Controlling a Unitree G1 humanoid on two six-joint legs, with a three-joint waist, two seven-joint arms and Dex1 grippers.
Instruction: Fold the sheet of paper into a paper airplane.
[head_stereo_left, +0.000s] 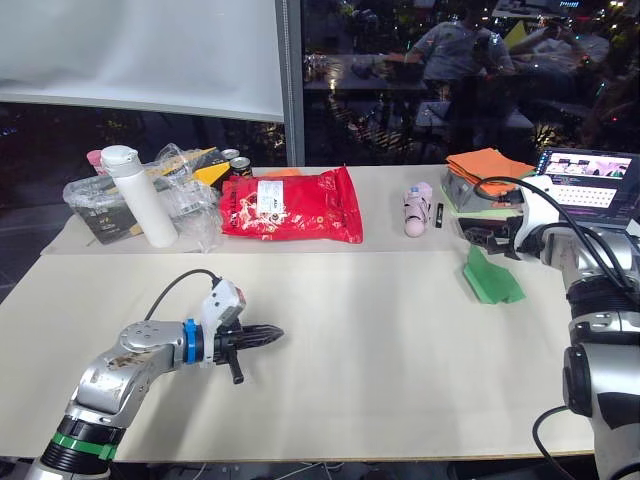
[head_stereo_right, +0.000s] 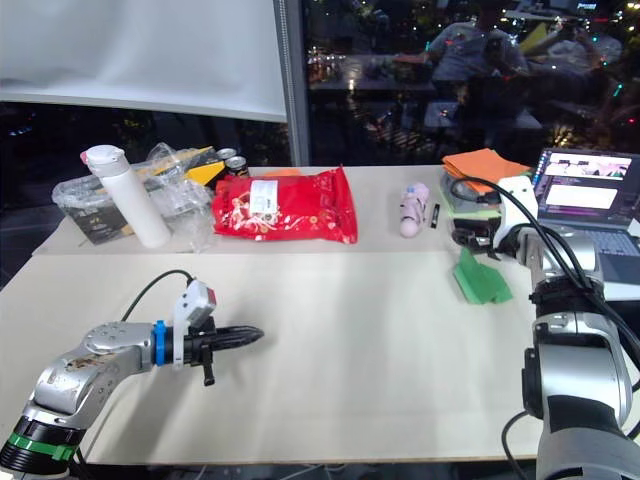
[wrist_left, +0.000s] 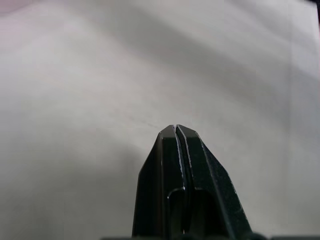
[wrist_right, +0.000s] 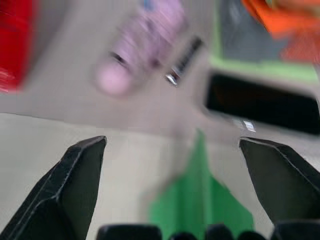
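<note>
- The table carries everything but the paper airplane; its wide pale top lies bare under and ahead of the left gripper.
- The laptop stands open on the far side of the right gripper, off to its right.
- The red glossy bag lies flat well beyond the left gripper, and far to the left of the right one.
- The orange cloth stack sits just past the right gripper, on a grey and green pile.
- The white bottle stands upright beyond the left gripper, beside a clear plastic bag of oddments.
- The paper airplane, a creased green wedge, is in the air just below the right gripper, just let go by its opening fingers.
- The right gripper's jaws stand spread wide, holding nothing.
- The left gripper hovers low over the table, jaws pressed together and empty.
- The pink bottle lies on its side ahead of the right gripper.
</note>
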